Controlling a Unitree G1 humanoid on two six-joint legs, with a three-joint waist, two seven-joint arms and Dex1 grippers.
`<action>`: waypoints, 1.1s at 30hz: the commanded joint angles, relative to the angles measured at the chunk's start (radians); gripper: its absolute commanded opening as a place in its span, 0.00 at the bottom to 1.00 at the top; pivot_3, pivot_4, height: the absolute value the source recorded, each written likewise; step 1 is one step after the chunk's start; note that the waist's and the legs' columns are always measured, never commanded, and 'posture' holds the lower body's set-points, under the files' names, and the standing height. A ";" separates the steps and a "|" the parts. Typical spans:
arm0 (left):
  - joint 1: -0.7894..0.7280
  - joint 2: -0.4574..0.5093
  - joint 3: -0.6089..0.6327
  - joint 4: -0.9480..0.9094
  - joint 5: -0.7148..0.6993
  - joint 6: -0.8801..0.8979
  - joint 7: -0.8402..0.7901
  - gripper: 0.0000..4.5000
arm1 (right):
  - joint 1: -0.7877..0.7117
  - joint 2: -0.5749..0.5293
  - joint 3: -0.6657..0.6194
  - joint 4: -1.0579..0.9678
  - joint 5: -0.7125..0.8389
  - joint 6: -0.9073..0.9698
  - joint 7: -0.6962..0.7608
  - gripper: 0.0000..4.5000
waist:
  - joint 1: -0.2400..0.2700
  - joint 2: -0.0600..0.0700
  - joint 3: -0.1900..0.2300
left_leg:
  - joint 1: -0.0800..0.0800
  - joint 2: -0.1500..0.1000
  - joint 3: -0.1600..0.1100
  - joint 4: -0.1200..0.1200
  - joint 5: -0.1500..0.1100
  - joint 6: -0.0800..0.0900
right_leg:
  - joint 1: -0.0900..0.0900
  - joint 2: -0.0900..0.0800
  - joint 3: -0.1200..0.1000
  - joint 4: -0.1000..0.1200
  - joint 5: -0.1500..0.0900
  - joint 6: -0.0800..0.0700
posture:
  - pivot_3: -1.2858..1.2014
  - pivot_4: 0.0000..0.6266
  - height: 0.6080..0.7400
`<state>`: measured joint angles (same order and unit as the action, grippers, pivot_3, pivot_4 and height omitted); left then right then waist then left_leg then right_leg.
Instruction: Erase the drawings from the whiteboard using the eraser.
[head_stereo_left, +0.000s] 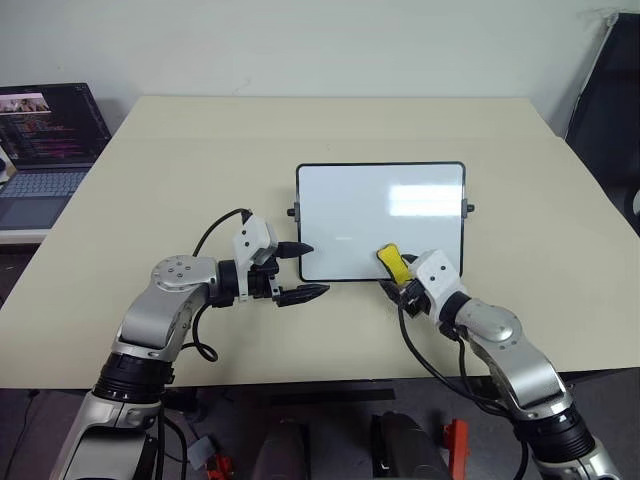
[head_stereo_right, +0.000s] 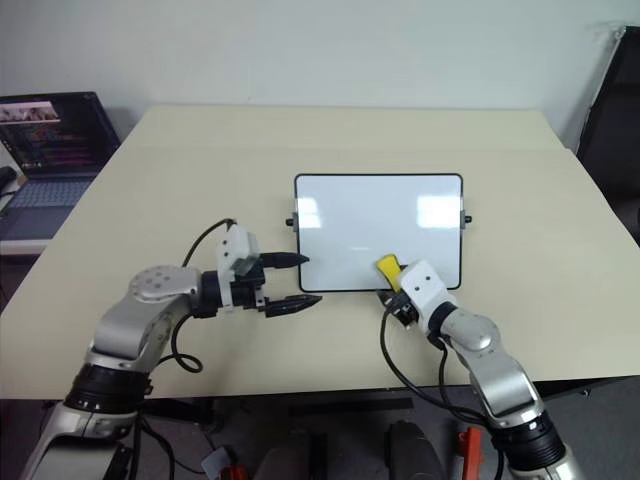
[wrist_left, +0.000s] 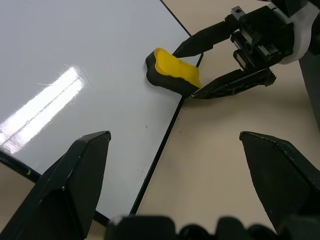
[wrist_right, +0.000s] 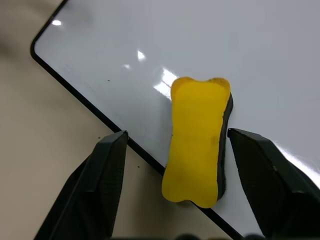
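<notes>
**Eraser on board's near edge, right gripper spread around it**

Bench (head_stereo_left: 150, 200): beige top, carries everything. Laptop (head_stereo_left: 45, 150) off to the robot's far left, on its own surface beside the bench, screen lit

Whiteboard (head_stereo_left: 380, 215): lies flat mid-bench, black frame, side knobs. Surface reads clean white with glare patches; a few tiny dark specks near the front edge in the wrist views, can't tell if pen marks

Left gripper (head_stereo_left: 303, 270): fingers spread, nothing between them, sits at the board's near-left corner, one fingertip over the frame, the other over the bench

Right gripper (wrist_right: 172, 180): fingers spread, one either side of the eraser, gap visible on one side only, not pinching

Eraser (head_stereo_left: 392, 262): yellow block with dark base, resting on the board's near edge toward its right corner, one end overhanging the frame
</notes>
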<state>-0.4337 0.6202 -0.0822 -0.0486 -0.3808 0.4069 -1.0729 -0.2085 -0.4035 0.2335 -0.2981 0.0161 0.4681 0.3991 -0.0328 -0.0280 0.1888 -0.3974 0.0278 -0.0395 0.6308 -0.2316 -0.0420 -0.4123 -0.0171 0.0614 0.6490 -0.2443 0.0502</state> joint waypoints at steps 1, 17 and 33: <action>-0.021 -0.002 0.015 -0.029 -0.011 -0.010 0.000 1.00 | -0.013 0.007 -0.013 0.006 -0.019 -0.028 -0.005 0.49 | 0.000 0.000 0.000 | 0.000 0.000 0.000 0.000 0.000 0.000 | 0.000 0.000 0.000 0.000 0.000 0.000 | 0.52 0.24 1.00; -0.029 -0.007 0.020 -0.024 -0.014 -0.015 0.002 1.00 | -0.057 0.014 -0.121 -0.052 0.154 0.053 0.125 0.15 | -0.001 0.000 0.000 | 0.002 0.000 0.000 0.003 0.000 0.000 | 0.001 0.000 0.000 0.005 0.000 0.001 | 0.52 0.24 1.00; -0.089 -0.072 -0.015 -0.029 -0.031 -0.005 -0.029 1.00 | -0.033 -0.308 -0.732 0.227 0.396 0.078 0.198 0.15 | 0.005 0.000 0.000 | 0.001 -0.001 0.000 0.004 0.000 0.000 | 0.002 0.000 0.000 0.004 0.000 0.000 | 0.52 0.24 1.00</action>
<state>-0.4976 0.5559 -0.0969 -0.0335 -0.3899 0.4064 -1.0965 -0.2588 -0.6792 -0.4364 -0.1381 0.4421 0.5880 0.6081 -0.0280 -0.0283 0.1887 -0.3964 0.0269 -0.0398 0.6348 -0.2316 -0.0420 -0.4103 -0.0173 0.0614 0.6528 -0.2439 0.0505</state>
